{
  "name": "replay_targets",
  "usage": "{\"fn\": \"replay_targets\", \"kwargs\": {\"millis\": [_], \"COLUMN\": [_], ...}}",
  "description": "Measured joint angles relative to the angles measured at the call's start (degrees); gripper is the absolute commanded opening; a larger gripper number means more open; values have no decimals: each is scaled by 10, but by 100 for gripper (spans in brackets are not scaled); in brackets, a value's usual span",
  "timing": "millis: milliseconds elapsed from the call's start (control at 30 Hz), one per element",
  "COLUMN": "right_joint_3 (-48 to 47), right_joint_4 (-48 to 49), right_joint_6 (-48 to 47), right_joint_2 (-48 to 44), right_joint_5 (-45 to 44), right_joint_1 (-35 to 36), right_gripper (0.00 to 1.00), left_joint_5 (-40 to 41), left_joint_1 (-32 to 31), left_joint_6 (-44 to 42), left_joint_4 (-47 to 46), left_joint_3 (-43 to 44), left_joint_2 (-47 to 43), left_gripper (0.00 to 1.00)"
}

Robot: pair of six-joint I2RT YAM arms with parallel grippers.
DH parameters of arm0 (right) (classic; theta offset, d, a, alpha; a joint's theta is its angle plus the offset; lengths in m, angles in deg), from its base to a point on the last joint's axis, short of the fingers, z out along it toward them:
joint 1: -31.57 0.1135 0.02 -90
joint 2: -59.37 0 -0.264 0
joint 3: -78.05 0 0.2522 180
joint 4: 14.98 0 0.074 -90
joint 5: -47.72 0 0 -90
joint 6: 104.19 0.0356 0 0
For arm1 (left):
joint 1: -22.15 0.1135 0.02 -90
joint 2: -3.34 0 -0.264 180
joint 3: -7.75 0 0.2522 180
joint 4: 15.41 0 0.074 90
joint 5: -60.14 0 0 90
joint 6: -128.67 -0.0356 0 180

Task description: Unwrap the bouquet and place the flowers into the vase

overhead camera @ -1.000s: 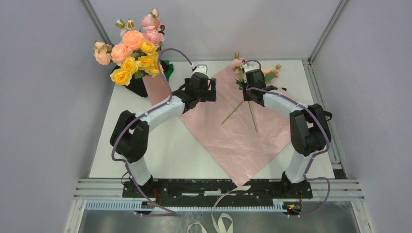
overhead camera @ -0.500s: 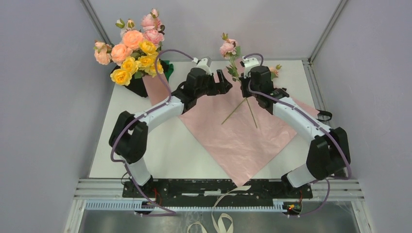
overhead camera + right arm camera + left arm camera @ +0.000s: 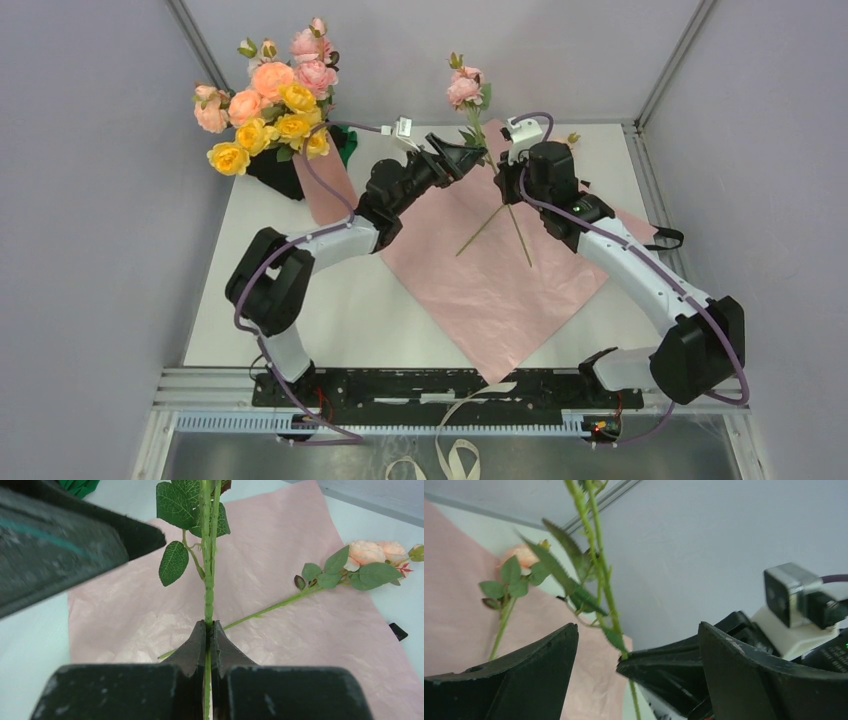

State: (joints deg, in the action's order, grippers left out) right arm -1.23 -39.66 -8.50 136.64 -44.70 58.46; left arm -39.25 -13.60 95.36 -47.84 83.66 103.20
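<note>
Above the counter (image 3: 300, 300) and flat pink paper (image 3: 490, 290), our right jaws pinch the pink sprig (image 3: 207, 595) upright, probably so our wide left jaws may take it.

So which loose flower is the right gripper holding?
The upright pink sprig, pinched in the right gripper; the peach rose lies flat on the paper.
</note>
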Motion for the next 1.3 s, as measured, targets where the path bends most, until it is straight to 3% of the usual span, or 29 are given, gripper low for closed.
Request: {"fn": "replay_targets", "kwargs": {"millis": [333, 667, 800, 833, 967, 1233, 1300], "right_joint_3": [15, 16, 16, 16, 16, 16, 17], "right_joint_4": [-7, -13, -13, -13, -18, -28, -34], "right_joint_6": [0, 0, 0, 0, 0, 0, 0], "right_joint_2": [-16, -46, -53, -53, -53, -53, -53], "right_joint_5": [2, 4, 7, 8, 7, 7, 5], "right_joint_1": [5, 5, 7, 7, 7, 7, 7], "right_gripper": [0, 0, 0, 0, 0, 0, 0], "left_joint_5": [-19, -24, -29, -28, -32, -33, -33], "left_joint_1": [0, -6, -14, -16, -23, -26, -28], "left_joint_6": [73, 78, 78, 78, 78, 78, 78], "left_joint_4": [-110, -94, -90, -89, -76, -63, -62], "left_joint_3": [59, 66, 89, 90, 117, 124, 124], "left_joint_2": [82, 86, 110, 112, 133, 138, 137], "left_gripper": [84, 79, 73, 70, 42, 3, 2]}}
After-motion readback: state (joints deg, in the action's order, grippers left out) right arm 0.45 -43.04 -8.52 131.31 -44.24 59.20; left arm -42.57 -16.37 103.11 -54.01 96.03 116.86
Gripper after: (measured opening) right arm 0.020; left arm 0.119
